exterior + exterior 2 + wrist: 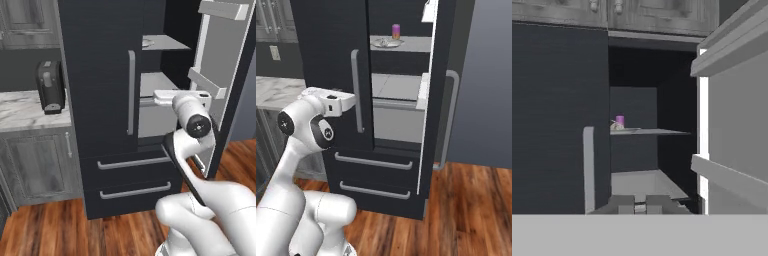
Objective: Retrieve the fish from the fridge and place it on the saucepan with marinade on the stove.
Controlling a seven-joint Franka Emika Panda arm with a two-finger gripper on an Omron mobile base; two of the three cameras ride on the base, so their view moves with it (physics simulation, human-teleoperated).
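A tall black fridge (331,60) stands with its right door (441,90) swung open and its left door closed. Inside are grey shelves. On the upper shelf (406,46) sits a small plate (387,44) with a pale speckled piece on it, most likely the fish (385,43), though it is too small to make out clearly. Just beside it stands a small pink-and-yellow cylinder (396,31).

The white robot arm reaches forward at about the height of the middle shelf. Its tool (640,205) sits in front of the fridge opening, near the long grey bar handle (356,90) of the closed left door. In the hand view the two grey fingertips stand almost together with only a thin gap and nothing between them, so the tool looks nearly closed and empty.

The relation that matters: the fish lies above the tool and further in, at the back left of the opening, one shelf higher. The fish's long axis cannot be told. To reach it, the tool would likely need to rise, open, and travel inward past the door handle.
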